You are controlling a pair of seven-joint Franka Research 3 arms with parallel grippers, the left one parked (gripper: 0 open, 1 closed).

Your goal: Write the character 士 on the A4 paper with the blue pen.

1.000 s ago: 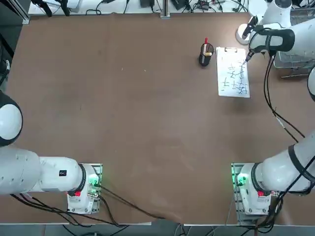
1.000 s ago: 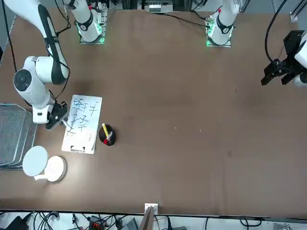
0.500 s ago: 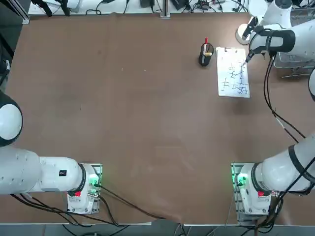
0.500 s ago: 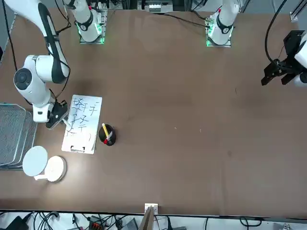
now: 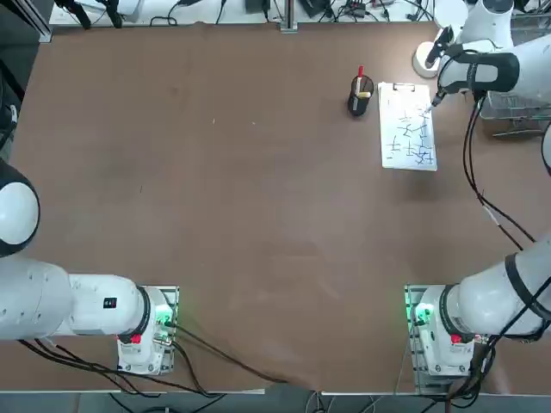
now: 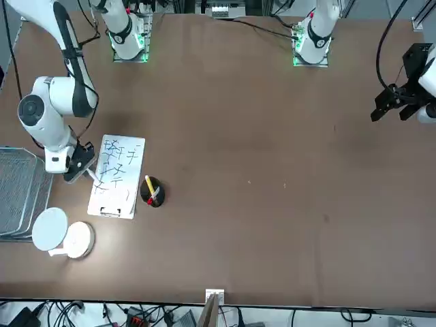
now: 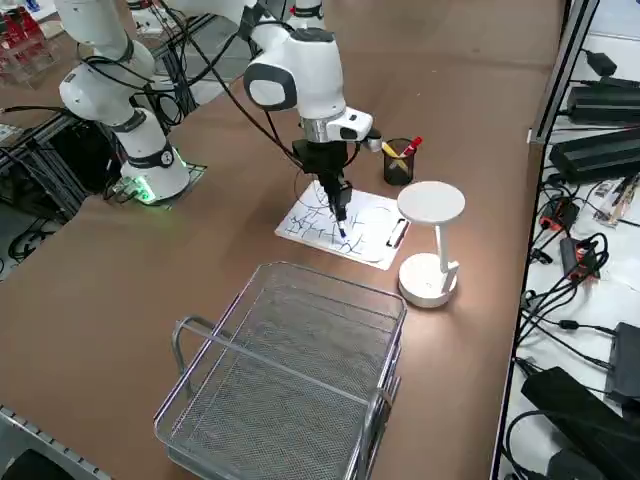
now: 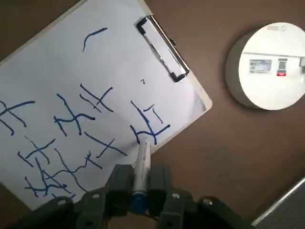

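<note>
Overhead, front, side, wrist cams

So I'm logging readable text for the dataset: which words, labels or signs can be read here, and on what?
A4 paper: blue handwritten strokes, none clearly legible as a character.
Lamp base: two stickers, print too small to read.
Blue pen, in the right end effector: no marking readable.

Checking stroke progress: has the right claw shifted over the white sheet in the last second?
No. In the top view the right claw, shut on the thin blue pen, has stayed over the same spot on the white A4 paper; it has only risen slightly.
</note>
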